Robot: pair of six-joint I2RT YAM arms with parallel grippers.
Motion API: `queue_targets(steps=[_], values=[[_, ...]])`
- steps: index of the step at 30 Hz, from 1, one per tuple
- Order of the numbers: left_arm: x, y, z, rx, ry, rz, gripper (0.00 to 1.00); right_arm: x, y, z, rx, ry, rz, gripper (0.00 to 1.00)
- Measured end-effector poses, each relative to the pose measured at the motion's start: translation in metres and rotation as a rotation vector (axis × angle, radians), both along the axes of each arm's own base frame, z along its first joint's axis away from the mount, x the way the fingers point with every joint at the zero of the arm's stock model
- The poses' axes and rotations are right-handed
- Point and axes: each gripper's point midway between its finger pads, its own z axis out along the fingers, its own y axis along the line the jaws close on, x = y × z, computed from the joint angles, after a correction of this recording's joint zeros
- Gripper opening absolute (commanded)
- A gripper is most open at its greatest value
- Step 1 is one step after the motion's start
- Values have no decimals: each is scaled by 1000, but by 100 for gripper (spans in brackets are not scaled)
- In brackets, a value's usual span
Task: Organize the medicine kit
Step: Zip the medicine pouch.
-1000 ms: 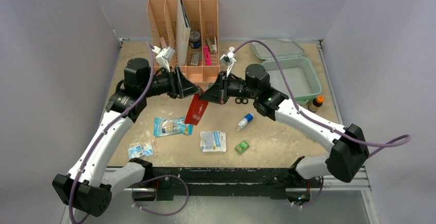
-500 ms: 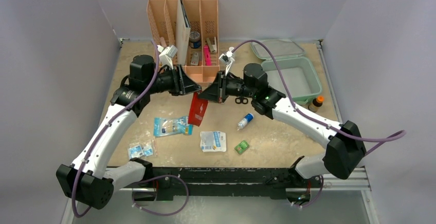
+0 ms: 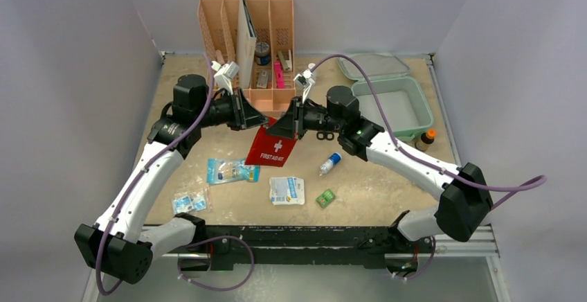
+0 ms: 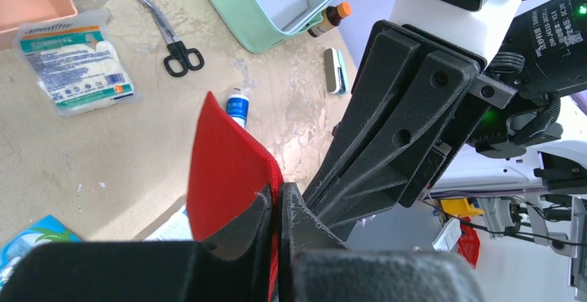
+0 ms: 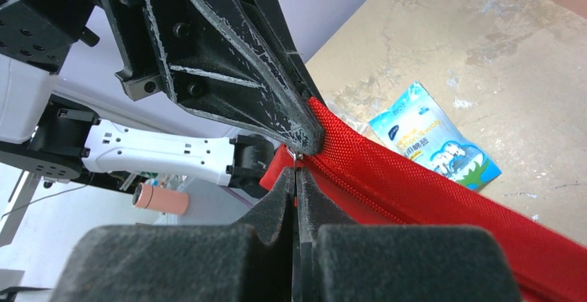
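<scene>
Starting near, on the tabletop (image 3: 360, 184): leaving 4 packets (image 3: 286, 190) lying loose, untouched.

Moving up to the middle: now clamping the left gripper (image 3: 266, 123) onto the red first-aid pouch (image 3: 271, 151), fingers (image 4: 242, 226) pressed together on its top edge after standing spread a second ago. Keeping the right gripper (image 3: 275, 129) pinching that same edge, at what looks like the zip pull. Swinging the pouch from edge-on to face-on, white cross showing, hanging between 2 grips instead of 1. Probably bracing 1 end so the zip can be drawn open, judging by the hold.

Looking farther back, to the right: leaving the mint-green medicine kit (image 3: 405, 104) waiting with lid open and tray bare, well apart from the pouch. Not yet packing anything into it.
</scene>
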Motion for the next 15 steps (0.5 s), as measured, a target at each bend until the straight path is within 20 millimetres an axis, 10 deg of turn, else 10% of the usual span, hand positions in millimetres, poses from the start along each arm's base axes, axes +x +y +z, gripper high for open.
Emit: queue_targets(steps=[15], values=[[-15,0,3,23,-2,-72,0,-1,-12,-41,-159,20,-15,0]])
